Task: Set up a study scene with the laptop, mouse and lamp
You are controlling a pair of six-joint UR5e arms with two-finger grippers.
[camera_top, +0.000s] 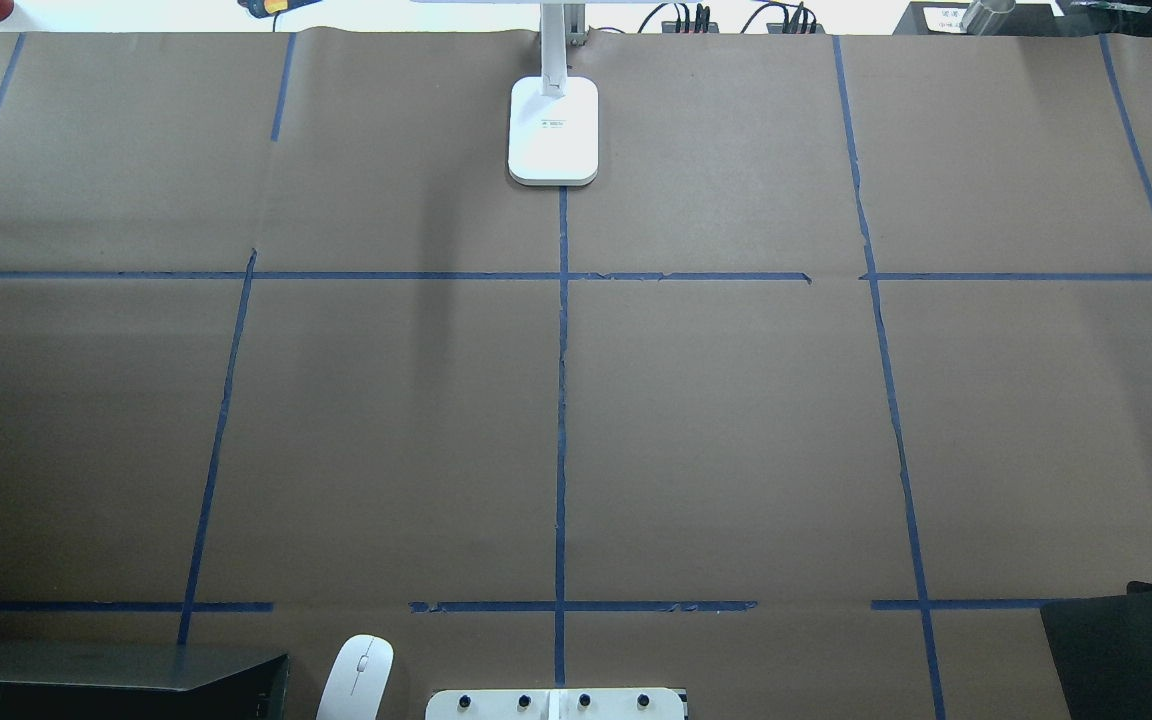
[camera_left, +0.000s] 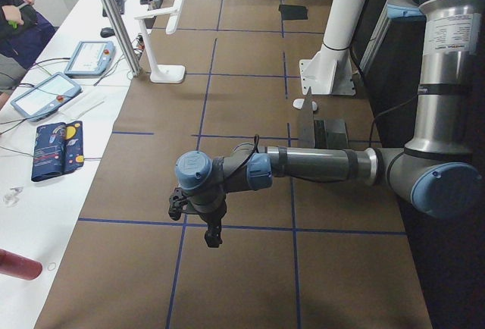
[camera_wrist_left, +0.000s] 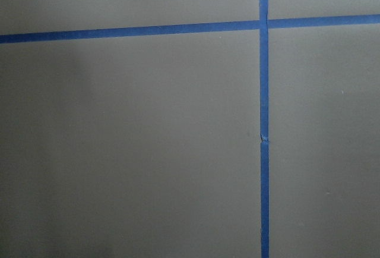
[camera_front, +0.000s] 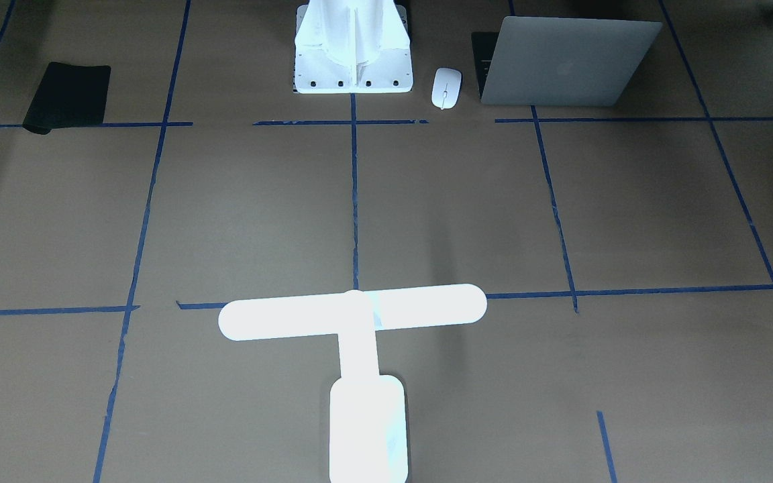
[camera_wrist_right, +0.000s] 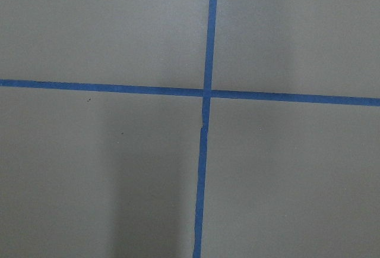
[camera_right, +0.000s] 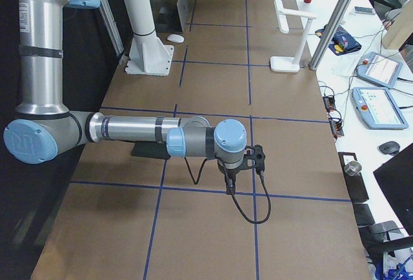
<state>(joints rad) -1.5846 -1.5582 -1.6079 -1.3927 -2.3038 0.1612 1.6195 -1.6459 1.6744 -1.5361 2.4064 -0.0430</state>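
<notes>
Setup likely unstarted: laptop (camera_front: 564, 64), mouse (camera_front: 446, 87), lamp (camera_front: 353, 315) untouched; left gripper (camera_left: 211, 233) and right gripper (camera_right: 230, 188) hover above table (camera_top: 736, 450), jaws' opening cannot be told; next, left gripper should fetch laptop.

Silver laptop (camera_front: 564, 64), wht mouse (camera_front: 446, 88) & lamp (camera_front: 353, 315), blue-gridded brown table (camera_front: 628, 215)

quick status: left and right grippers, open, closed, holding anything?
Left gripper: cannot be told; it shows only in the left side view, small, over the table.
Right gripper: cannot be told; it shows only in the right side view.
</notes>
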